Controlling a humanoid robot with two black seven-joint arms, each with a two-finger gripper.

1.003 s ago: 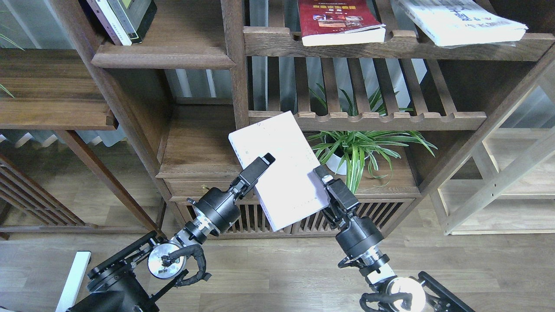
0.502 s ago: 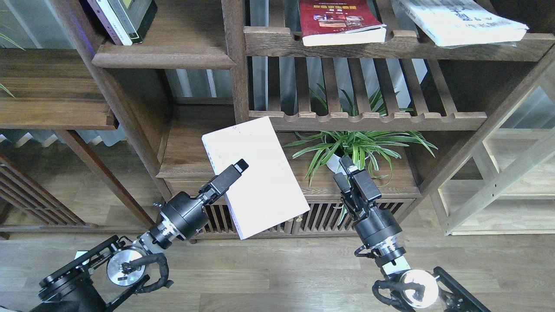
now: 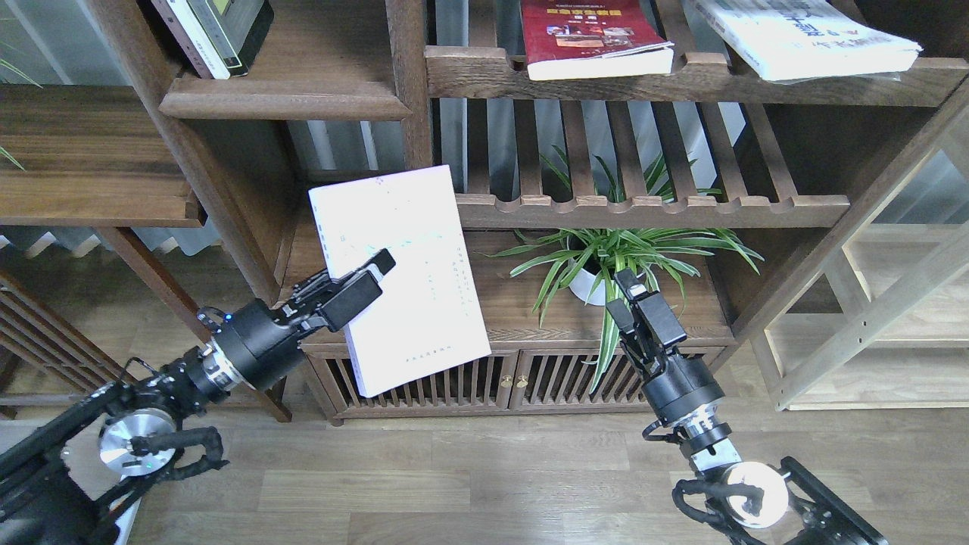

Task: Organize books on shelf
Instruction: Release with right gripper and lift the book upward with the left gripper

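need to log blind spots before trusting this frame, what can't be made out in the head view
- Upright books on the solid shelf: tops cut off by the upper edge, titles unreadable.
- Dark red book and large white book: far ends cut off by the upper edge.
- Pale book in the left gripper: print too small to read.
- Right gripper: seen nearly end-on, empty, jaw gap unclear.

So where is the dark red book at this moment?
In the head view, the dark red book lies flat on the upper slatted shelf, top centre, left of the large white book.
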